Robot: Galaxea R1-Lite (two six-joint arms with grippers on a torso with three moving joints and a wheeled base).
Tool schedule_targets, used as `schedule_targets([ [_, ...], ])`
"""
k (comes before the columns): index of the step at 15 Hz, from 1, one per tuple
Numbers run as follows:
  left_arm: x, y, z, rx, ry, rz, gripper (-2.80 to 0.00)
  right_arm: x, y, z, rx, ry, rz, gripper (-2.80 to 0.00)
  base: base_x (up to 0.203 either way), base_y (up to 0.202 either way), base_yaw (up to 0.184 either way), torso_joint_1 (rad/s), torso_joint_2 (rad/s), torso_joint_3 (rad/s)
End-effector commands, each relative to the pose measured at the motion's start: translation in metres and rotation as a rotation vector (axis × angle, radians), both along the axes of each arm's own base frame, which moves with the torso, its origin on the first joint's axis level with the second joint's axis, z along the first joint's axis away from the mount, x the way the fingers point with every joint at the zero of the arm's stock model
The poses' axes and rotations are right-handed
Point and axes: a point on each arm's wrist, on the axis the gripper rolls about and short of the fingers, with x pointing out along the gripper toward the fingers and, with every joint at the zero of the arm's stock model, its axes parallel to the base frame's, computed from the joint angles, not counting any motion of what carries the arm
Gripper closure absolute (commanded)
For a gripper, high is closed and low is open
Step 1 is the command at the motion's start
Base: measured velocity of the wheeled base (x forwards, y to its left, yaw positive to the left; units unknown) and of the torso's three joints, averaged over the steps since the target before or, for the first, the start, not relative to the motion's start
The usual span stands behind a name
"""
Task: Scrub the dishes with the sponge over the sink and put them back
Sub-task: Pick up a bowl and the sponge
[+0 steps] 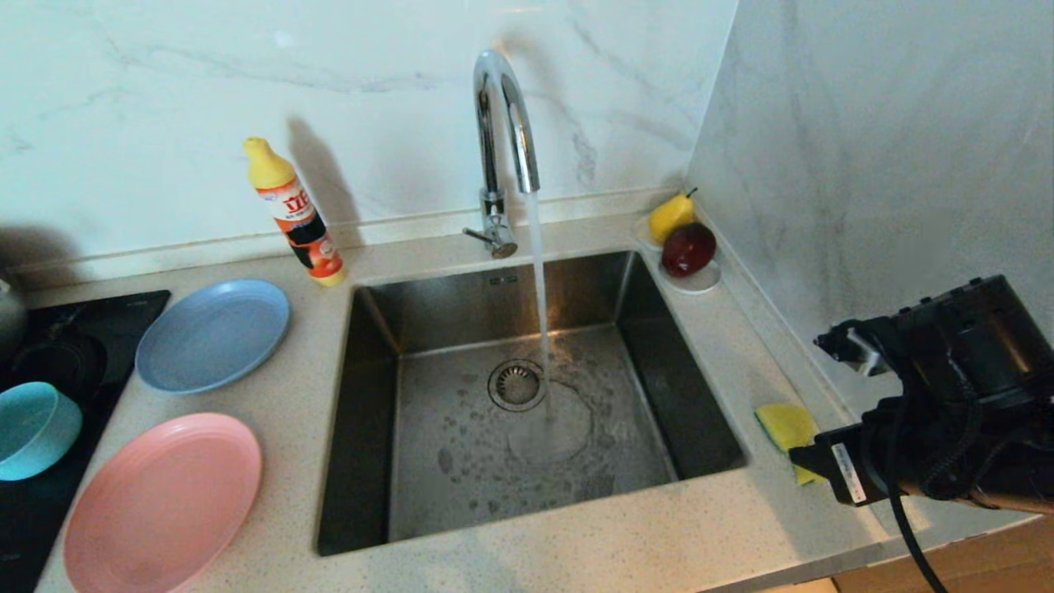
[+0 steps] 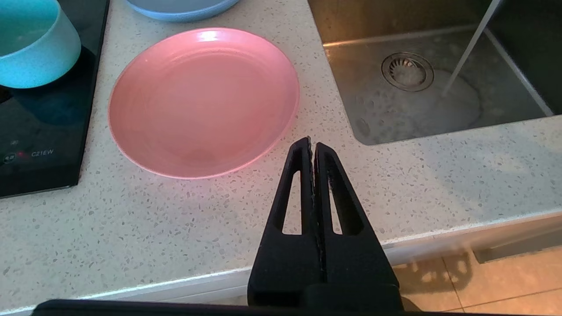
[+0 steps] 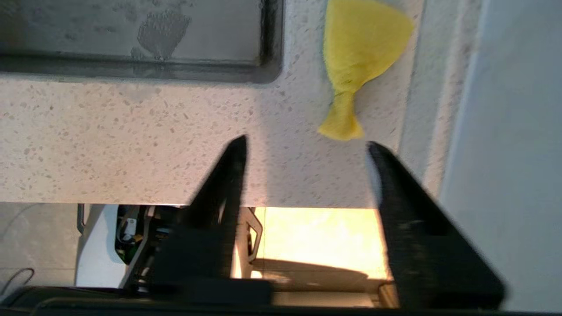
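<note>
- Where the counter (image 1: 576,543) meets its front edge, the left tool (image 2: 312,142) hangs with its fingers pressed together, holding nothing, just short of the pink plate (image 1: 163,502).
- On the right, the right tool (image 3: 305,145) hovers above the counter's front strip with its fingers spread wide and nothing between them; the sponge (image 3: 358,57) lies just beyond their tips, pinched to a narrow waist at its near end.
- In the head view the right arm covers the sponge's near end.
- The sponge sits between the sink (image 1: 527,412) and the side wall.
- Left of the sink lie the pink plate and, behind it, the blue plate (image 1: 212,333); the teal bowl (image 1: 33,428) stands on a black hob (image 1: 49,494) at the far left.
- Water runs from the tap (image 1: 504,148) and lands beside the drain (image 1: 516,385).
- Farther back, a detergent bottle (image 1: 295,212) stands tilted by the wall.
- In the far right corner a yellow pear (image 1: 671,216) and a dark red fruit (image 1: 688,249) rest on a white saucer (image 1: 696,284).
</note>
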Motion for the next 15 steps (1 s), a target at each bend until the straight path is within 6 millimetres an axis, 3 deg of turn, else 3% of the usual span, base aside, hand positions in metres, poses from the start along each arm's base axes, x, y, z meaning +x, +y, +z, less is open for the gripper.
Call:
schedule_targets([
  [1, 0.0, 0.0, 0.0, 0.0, 0.002, -0.001, 0.0, -0.004, 0.01, -0.009, -0.007, 0.027, -0.01, -2.8, 0.0, 0.0, 0.0, 0.0, 0.0, 0.0],
  [8, 0.0, 0.0, 0.0, 0.0, 0.002, 0.0, 0.0, -0.012, 0.008, -0.034, -0.004, 0.112, -0.05, -2.8, 0.0, 0.0, 0.0, 0.0, 0.0, 0.0],
  [15, 0.0, 0.0, 0.0, 0.0, 0.002, -0.001, 0.0, 0.022, -0.004, -0.061, 0.045, 0.113, -0.134, -2.8, 0.0, 0.0, 0.0, 0.0, 0.0, 0.0],
])
